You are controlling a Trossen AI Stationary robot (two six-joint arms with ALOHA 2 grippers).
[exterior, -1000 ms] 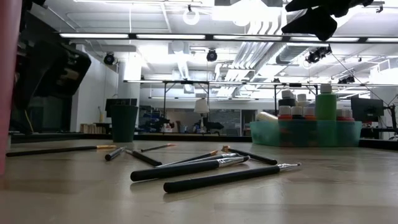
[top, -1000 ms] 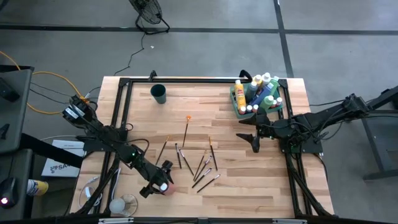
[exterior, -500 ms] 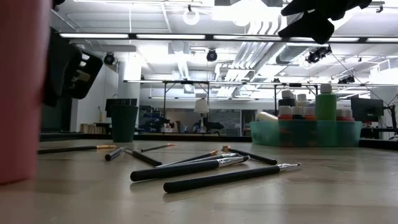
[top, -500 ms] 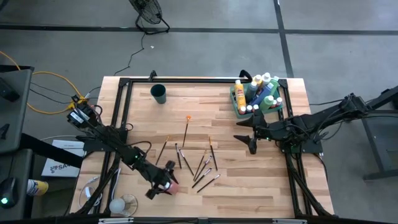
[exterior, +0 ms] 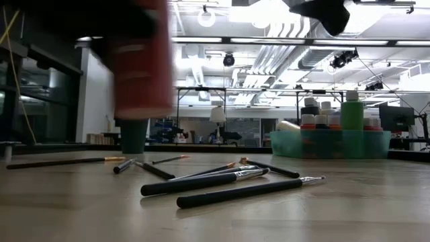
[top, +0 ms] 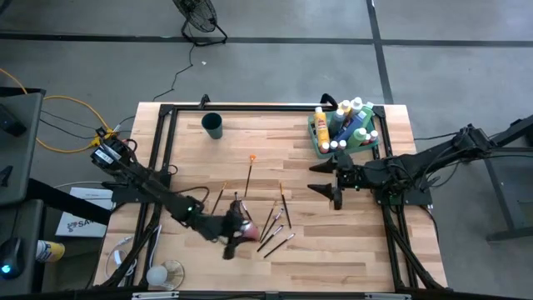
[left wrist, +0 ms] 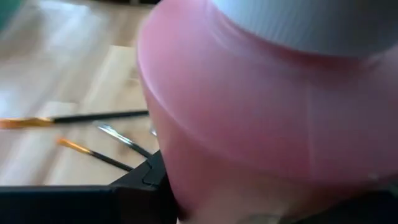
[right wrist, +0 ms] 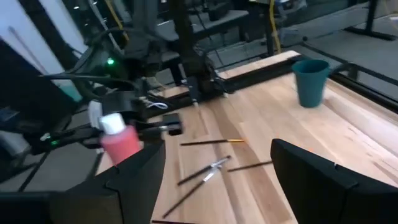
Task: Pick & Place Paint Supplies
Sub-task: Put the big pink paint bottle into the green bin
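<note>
High view: on the left side of the worktop [top: 350, 250] the left tool [top: 236, 227] is clamped on a pink paint bottle [top: 245, 225] with a white cap, just beside the near end of the scattered paintbrushes [top: 271, 221]. In the low view that bottle [exterior: 141, 64] hangs clear above the wood, over the left end of the brushes [exterior: 222, 183], which lie flat in a loose fan. The left wrist view is almost filled by the bottle's pink body [left wrist: 261, 118], with a dark finger [left wrist: 134, 193] against its side and a few brushes [left wrist: 93, 117] on the boards beyond. Toward the far left of the worktop stands a dark round cup [top: 212, 125], also seen in the low view [exterior: 134, 132] behind the brushes and in the right wrist view [right wrist: 310, 81]. One brush with an orange tip [top: 251, 171] lies apart from the rest, nearer the centre. Further right, the right tool [top: 329, 179] hovers above the wood with its fingers spread apart, just in front of the green tray [top: 320, 138]; the right wrist view shows those two dark fingers [right wrist: 134, 180] wide apart, looking across at the left tool and its pink bottle [right wrist: 121, 142]. The tray at the far right corner holds a cluster of upright capped bottles [top: 350, 125], yellow, green, blue and white among them; in the low view the tray [exterior: 329, 143] stands at the right with bottle tops [exterior: 351, 111] rising above its rim.
</note>
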